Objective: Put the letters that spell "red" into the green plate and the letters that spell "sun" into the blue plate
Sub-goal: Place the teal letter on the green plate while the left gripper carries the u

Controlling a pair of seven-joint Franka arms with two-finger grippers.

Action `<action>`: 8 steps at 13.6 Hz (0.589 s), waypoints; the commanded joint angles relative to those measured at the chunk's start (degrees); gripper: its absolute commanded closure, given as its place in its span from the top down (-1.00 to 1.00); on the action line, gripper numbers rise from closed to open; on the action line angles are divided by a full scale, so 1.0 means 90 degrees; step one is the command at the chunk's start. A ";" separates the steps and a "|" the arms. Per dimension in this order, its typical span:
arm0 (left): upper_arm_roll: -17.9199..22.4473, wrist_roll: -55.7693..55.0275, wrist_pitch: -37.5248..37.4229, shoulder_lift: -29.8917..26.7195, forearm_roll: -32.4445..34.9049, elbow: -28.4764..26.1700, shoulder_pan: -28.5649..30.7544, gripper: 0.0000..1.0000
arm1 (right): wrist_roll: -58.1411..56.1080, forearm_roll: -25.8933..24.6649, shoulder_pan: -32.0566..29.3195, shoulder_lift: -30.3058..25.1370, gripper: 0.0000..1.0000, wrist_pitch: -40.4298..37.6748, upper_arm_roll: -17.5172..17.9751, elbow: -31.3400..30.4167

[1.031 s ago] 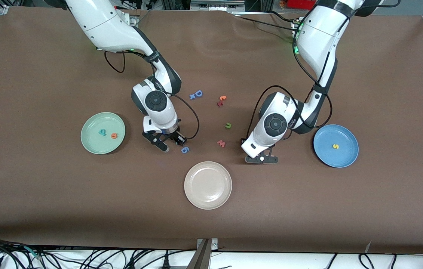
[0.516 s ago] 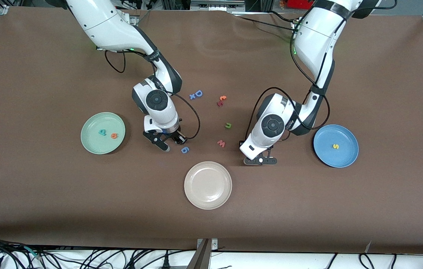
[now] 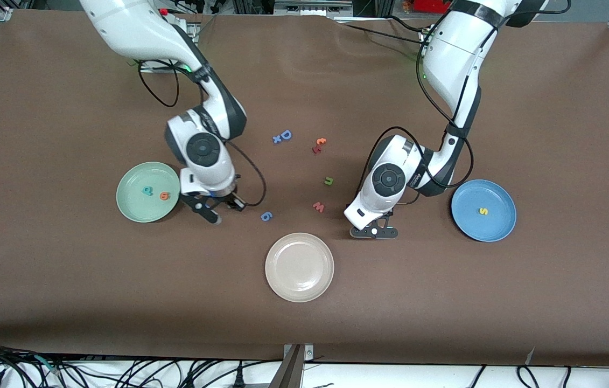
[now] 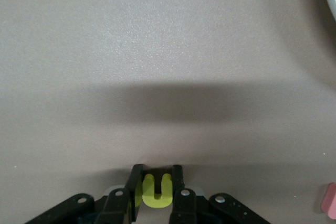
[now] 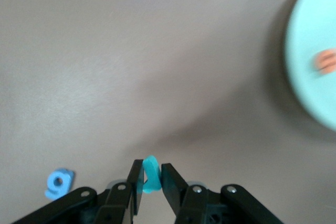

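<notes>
A: Where do we stand with "red"?

B: The green plate (image 3: 140, 213) already has the teal d (image 3: 147, 190) and orange e (image 3: 164, 196). Our right gripper (image 5: 151, 182) has its jaws clamped on the teal r (image 5: 150, 178), the plate just beside them, so we judge that word nearly done.

A: And "sun"?

B: The blue plate (image 3: 498, 226) carries only the yellow s (image 3: 482, 211). Our left gripper (image 4: 157, 195) has its jaws closed on the yellow u (image 4: 157, 191), low at the table (image 3: 444, 302). The green n (image 3: 329, 181) lies untouched, well apart from both jaws.
</notes>
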 commanded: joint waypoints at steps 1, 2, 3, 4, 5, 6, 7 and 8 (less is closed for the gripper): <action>0.0088 -0.0127 -0.0050 0.0081 0.0188 0.0147 -0.0089 -0.58 | -0.1468 0.0541 -0.0506 -0.0889 -1.00 -0.1149 -0.0090 -0.0247; 0.0088 -0.0127 -0.0050 0.0081 0.0179 0.0147 -0.0089 -0.60 | -0.1811 0.0561 -0.0575 -0.1036 -1.00 -0.1453 -0.0226 -0.0267; 0.0088 -0.0127 -0.0050 0.0081 0.0179 0.0147 -0.0089 -0.66 | -0.2211 0.0561 -0.0585 -0.1125 -1.00 -0.1688 -0.0450 -0.0325; 0.0088 -0.0127 -0.0050 0.0081 0.0179 0.0147 -0.0089 -0.71 | -0.2670 0.0561 -0.0585 -0.1193 -1.00 -0.1710 -0.0723 -0.0490; 0.0078 -0.0118 -0.0050 0.0061 0.0179 0.0147 -0.0079 -0.76 | -0.3138 0.0561 -0.0585 -0.1213 -1.00 -0.1604 -0.0996 -0.0666; 0.0087 -0.0069 -0.0069 0.0003 0.0179 0.0156 -0.0060 -0.88 | -0.3472 0.0561 -0.0585 -0.1194 -1.00 -0.1371 -0.1212 -0.0851; 0.0088 -0.0059 -0.0118 -0.0046 0.0179 0.0166 -0.0031 -0.90 | -0.3659 0.0561 -0.0585 -0.1175 -1.00 -0.0982 -0.1359 -0.1143; 0.0088 -0.0059 -0.0186 -0.0153 0.0169 0.0166 -0.0001 -0.90 | -0.3815 0.0551 -0.0595 -0.1136 -1.00 -0.0581 -0.1457 -0.1426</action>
